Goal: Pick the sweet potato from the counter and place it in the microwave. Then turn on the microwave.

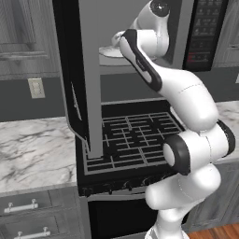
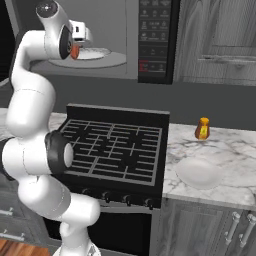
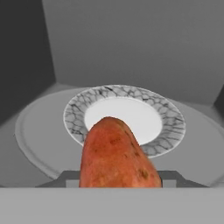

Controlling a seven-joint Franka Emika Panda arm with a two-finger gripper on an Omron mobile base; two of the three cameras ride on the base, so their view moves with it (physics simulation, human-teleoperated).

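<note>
Both base views look forward and down from behind the arm, one from its left and one from its right. They share the stove [image 1: 133,137] and the microwave [image 2: 155,40]. The hand view looks from close into the microwave, at its plate [image 3: 168,120].

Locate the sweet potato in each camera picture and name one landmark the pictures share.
Left base view: I can't make it out; the arm stands in front of the microwave opening.
Right base view: the sweet potato is a small orange spot upper left, at the end of the arm.
Hand view: it fills the bottom centre, in front of the patterned plate.
Shared landmark: the grey round turntable inside the microwave.
</note>
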